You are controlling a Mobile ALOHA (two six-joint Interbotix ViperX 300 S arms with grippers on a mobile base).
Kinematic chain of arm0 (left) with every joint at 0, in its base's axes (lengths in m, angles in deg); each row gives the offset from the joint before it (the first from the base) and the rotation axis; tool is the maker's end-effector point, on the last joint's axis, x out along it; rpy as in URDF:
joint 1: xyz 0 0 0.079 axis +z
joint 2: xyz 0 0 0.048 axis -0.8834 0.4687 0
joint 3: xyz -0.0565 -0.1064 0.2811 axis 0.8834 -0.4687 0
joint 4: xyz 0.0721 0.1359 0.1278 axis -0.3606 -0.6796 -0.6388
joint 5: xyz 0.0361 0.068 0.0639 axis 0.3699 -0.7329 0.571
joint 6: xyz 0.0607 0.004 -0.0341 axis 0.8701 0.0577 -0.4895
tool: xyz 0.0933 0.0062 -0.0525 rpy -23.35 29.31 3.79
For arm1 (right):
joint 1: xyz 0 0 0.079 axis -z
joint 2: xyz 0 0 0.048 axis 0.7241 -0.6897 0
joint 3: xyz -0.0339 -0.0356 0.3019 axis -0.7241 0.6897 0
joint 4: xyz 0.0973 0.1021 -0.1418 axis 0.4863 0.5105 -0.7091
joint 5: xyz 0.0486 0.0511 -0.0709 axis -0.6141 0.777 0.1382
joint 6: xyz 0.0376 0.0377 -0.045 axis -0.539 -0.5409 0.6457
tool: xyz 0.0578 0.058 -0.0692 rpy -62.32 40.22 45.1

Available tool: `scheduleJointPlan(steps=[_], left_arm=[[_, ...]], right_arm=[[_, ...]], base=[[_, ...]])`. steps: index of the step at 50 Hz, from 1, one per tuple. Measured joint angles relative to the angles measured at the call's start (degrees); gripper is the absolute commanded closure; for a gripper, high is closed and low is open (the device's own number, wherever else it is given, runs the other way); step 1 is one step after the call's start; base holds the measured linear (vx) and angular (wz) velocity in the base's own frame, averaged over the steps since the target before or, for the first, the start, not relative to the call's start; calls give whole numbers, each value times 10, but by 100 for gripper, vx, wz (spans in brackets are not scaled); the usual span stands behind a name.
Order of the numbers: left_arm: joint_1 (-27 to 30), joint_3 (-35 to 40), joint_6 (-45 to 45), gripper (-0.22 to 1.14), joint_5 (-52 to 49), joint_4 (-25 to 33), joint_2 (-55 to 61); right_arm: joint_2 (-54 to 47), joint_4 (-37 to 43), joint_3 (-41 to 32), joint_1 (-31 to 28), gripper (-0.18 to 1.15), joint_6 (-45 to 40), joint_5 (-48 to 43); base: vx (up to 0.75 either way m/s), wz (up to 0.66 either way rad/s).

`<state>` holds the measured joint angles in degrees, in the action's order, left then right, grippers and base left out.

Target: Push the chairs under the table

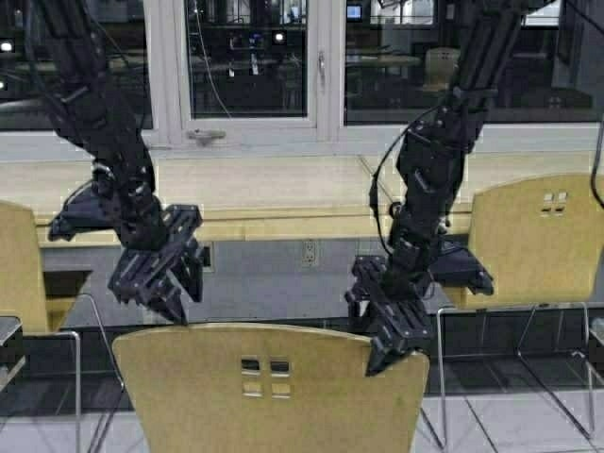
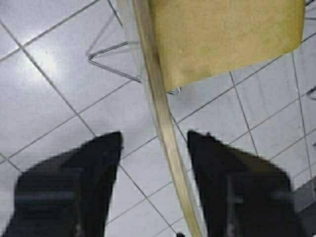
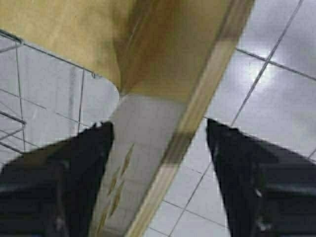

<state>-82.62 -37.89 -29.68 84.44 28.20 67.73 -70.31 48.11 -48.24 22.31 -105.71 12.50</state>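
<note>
The middle chair [image 1: 274,396] stands nearest me with its curved light-yellow back upright. Its four small square holes face me. My left gripper [image 1: 168,300] hangs open over the back's top left corner. In the left wrist view the chair's top edge [image 2: 163,123] runs between the spread fingers [image 2: 74,187]. My right gripper [image 1: 389,347] is open over the top right corner, and the chair's edge [image 3: 197,123] also lies between its fingers [image 3: 256,182]. The table [image 1: 283,193] stretches across behind the chair. Two more chairs stand at the left [image 1: 19,274] and right [image 1: 533,236].
A window wall rises behind the table. A wall socket [image 1: 308,252] shows beneath the table's front edge. The floor [image 2: 44,74] is pale tile, and thin chrome legs [image 2: 111,59] stand on it under the seat [image 2: 222,34].
</note>
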Motion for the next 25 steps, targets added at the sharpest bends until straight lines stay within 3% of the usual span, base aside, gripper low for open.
scheduleJointPlan(steps=[25], left_arm=[[3, 102, -4, 9, 0, 2, 130]], right_arm=[[-35, -1, -13, 10, 5, 5, 0]], base=[[0, 0]])
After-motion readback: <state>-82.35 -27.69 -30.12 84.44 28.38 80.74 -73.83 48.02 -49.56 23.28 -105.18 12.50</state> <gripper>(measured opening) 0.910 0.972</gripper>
